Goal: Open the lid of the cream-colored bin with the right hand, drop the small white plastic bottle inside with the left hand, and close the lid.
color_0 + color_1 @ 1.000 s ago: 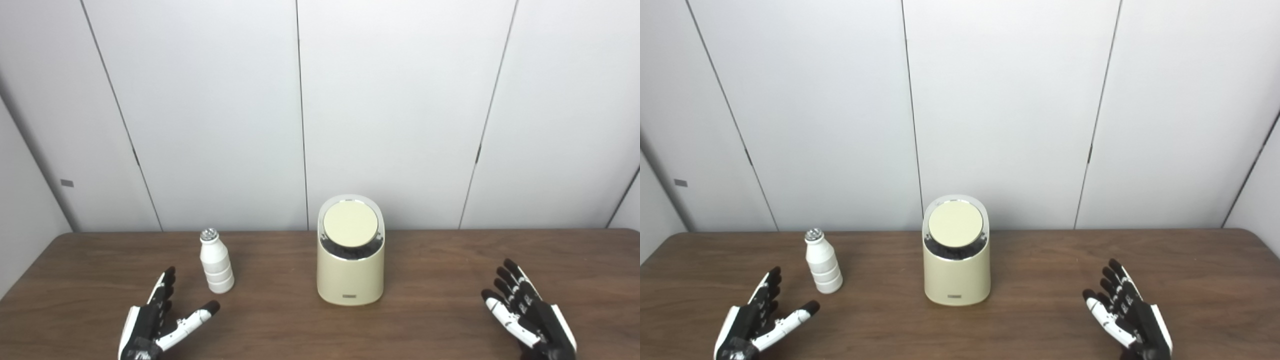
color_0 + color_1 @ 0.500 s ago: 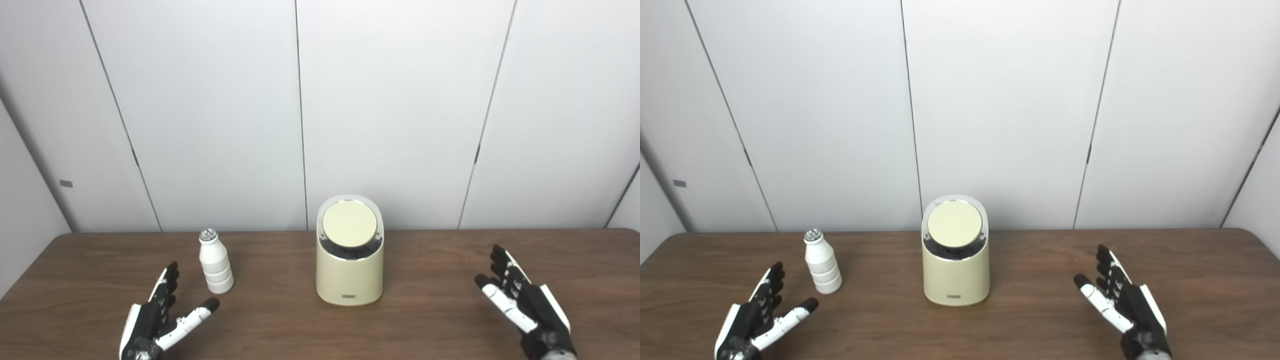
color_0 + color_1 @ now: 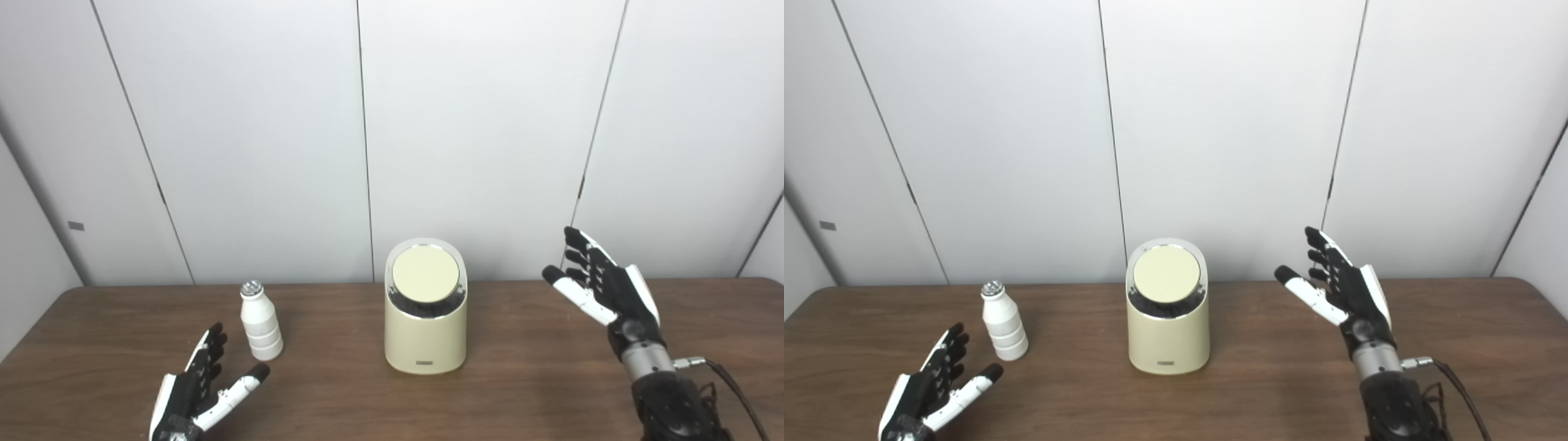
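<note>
Nearest, at the lower left: left hand [image 3: 195, 395] low over the brown table [image 3: 527, 392], palm facing inward, fingers spread, holding nothing. A little beyond its fingertips, not touching: small white bottle [image 3: 260, 321], upright, silvery cap on top. At the right: right hand [image 3: 603, 285] raised well above the tabletop on an upright forearm, fingers spread and empty, thumb pointing toward the middle, level with the top of the bin and clear of it. Between the two hands, mid-table: cream bin [image 3: 425, 327], upright, round lid [image 3: 425, 275] shut and tilted toward the camera. Farthest back: pale grey wall panels [image 3: 478, 122].
</note>
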Robot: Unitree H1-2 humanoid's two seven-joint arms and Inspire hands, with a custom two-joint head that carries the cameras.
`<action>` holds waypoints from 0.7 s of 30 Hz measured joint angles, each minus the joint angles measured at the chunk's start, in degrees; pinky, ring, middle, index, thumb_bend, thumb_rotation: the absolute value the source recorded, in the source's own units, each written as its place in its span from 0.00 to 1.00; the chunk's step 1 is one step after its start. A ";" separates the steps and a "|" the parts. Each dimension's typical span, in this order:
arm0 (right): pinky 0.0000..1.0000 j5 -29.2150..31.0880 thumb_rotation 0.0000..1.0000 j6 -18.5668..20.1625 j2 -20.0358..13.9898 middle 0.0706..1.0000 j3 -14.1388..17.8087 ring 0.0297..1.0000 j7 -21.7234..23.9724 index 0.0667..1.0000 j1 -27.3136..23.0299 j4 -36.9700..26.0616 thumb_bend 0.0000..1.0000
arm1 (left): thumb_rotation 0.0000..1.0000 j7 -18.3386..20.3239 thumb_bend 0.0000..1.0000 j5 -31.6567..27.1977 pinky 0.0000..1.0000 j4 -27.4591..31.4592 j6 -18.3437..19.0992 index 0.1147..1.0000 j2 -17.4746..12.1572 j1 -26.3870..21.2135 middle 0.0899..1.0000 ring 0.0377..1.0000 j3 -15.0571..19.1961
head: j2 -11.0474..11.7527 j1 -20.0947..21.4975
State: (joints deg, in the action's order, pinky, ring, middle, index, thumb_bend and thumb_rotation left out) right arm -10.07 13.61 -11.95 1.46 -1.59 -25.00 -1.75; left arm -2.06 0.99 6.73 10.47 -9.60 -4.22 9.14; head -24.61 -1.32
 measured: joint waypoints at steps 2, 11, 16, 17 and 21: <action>0.90 -1.59 0.66 0.90 -0.10 0.96 -1.22 0.95 0.11 0.89 -1.26 0.00 0.98 | 0.39 0.02 0.93 -0.36 1.00 0.04 0.00 1.00 0.14 0.09 0.97 0.99 0.11 | -0.09 0.00; 0.73 -8.22 0.60 5.99 -0.67 0.92 -6.60 0.87 2.03 0.93 -6.12 -0.01 1.00 | 0.39 0.02 0.93 -0.76 0.99 0.16 0.01 1.00 0.27 0.24 0.97 0.99 0.37 | 0.09 0.53; 0.77 -12.69 0.59 7.60 -0.52 0.95 -9.45 0.91 2.07 0.95 -8.11 0.10 1.00 | 0.39 0.07 0.92 -0.74 1.00 0.16 0.00 1.00 0.22 0.25 0.97 0.99 0.34 | 0.00 0.53; 0.81 -13.69 0.58 7.99 -0.56 0.97 -10.06 0.92 2.08 0.97 -8.56 0.27 1.00 | 0.39 0.06 0.93 -0.74 0.99 0.16 0.00 0.99 0.22 0.26 0.97 0.99 0.34 | 0.00 0.53; 0.86 -16.50 0.54 8.42 -0.56 0.99 -11.76 0.97 2.08 0.99 -10.27 2.06 0.99 | 0.39 0.06 0.92 -0.73 0.98 0.17 0.00 1.00 0.24 0.26 0.97 0.98 0.32 | 0.00 0.61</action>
State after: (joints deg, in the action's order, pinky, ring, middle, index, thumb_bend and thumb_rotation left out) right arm -26.58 22.03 -12.51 -10.30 0.49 -35.27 0.31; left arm -2.00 0.25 6.90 10.47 -9.36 -3.96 9.46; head -24.61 -0.70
